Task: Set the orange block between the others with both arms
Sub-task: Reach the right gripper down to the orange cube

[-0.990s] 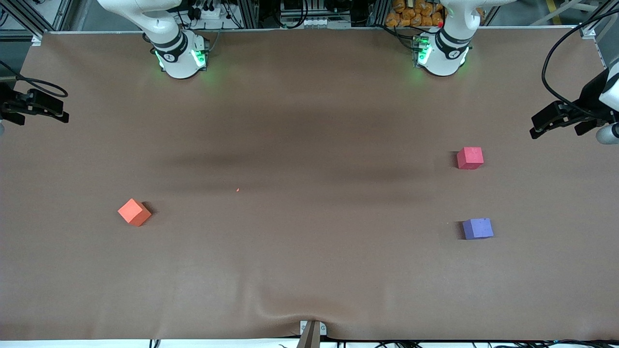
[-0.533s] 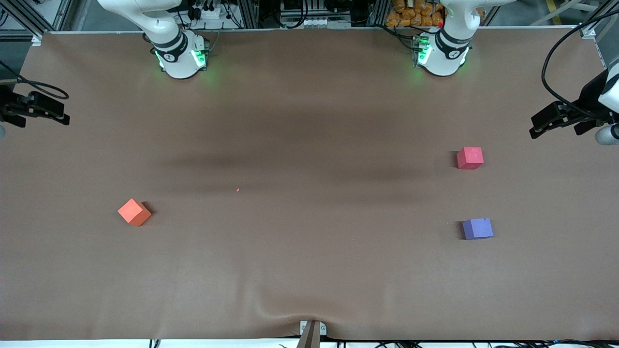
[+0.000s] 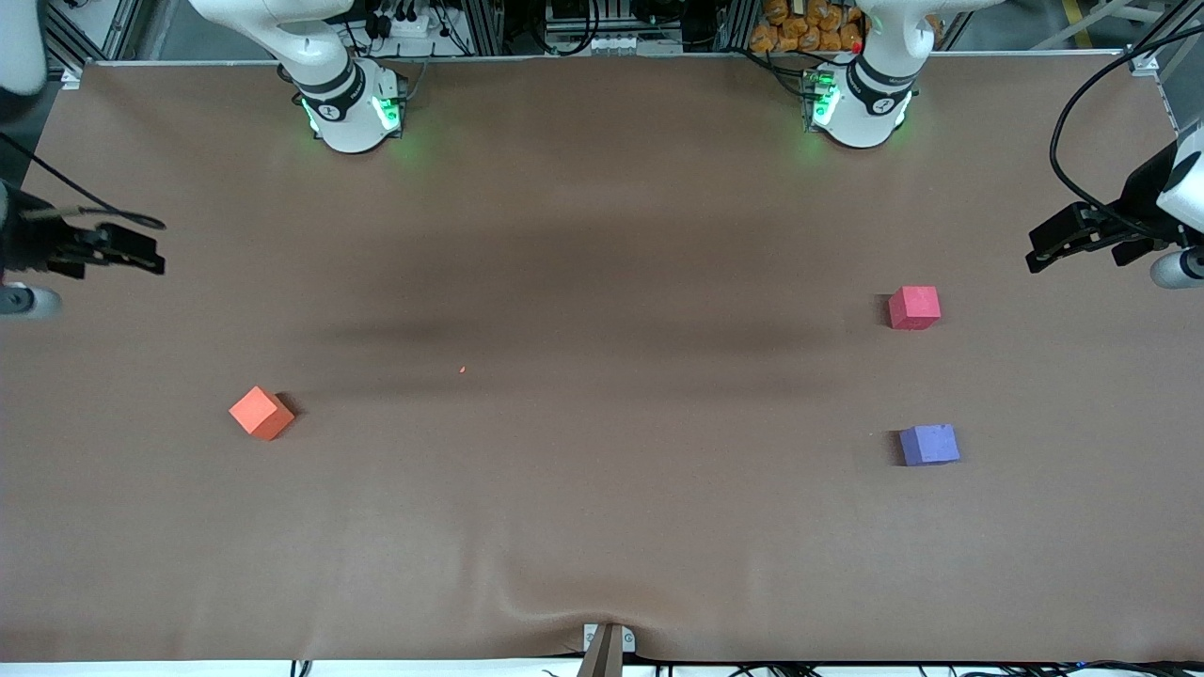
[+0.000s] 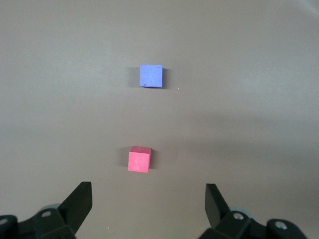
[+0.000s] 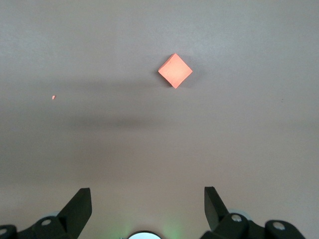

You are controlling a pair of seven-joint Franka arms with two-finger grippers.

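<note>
Your right gripper point(image 3: 141, 256) has moved inward over the table's point(image 3: 602, 527) edge; both grippers stand wide open, empty. Left gripper point(image 3: 1053, 246) hovers high over the table's edge at its own end. Orange block point(image 3: 261, 413) sits corner-on toward the camera at the right arm's end, no long axis; purple cube point(image 3: 929, 445) nearer the camera than red.

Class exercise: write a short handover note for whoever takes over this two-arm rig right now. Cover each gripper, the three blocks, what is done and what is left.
Left gripper: open, empty, over the table's edge at its own end.
Right gripper: open, empty, over its end.
Orange block: alone toward the right arm's end.
Red block and purple block: toward the left arm's end, apart, purple nearer the front camera.
Done: nothing gripped.
Left: pick up orange, probably hand it over, set it in the gap.
</note>
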